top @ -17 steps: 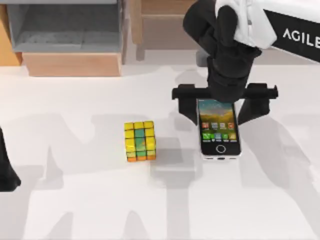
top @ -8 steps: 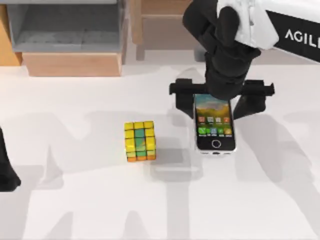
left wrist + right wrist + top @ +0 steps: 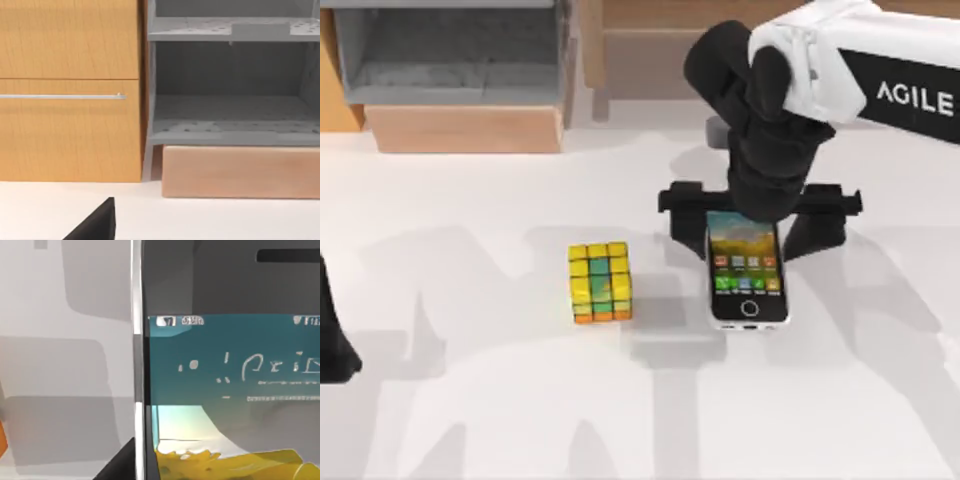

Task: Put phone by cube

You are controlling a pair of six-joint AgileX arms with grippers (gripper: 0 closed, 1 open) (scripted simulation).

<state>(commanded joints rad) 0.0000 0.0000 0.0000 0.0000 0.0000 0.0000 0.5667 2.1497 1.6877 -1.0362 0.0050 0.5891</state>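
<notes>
A white tabletop (image 3: 500,400) is seen from above. Right of centre lies the slim white-edged smartphone (image 3: 748,272), face up, its black front showing a lit screen with rows of colourful app icons and a round home button at the near end. My right gripper (image 3: 750,215), black and mounted on a white arm marked AGILE, sits over the phone's far end. Its two fingers stand on either side of the phone's upper part, but whether they press the edges or stand just clear of them cannot be told.

To the left of the phone, near it but apart with bare table between, sits the small puzzle cube (image 3: 600,282) with black grid lines, mostly yellow tiles, some green ones and an orange lower edge.

The right wrist view is a close look at the phone's (image 3: 225,390) screen and white edge.

My left arm (image 3: 332,335) is parked at the table's left edge. Its wrist view faces an orange wooden cabinet (image 3: 70,90) with a metal handle, beside a grey open shelf unit (image 3: 230,100).
</notes>
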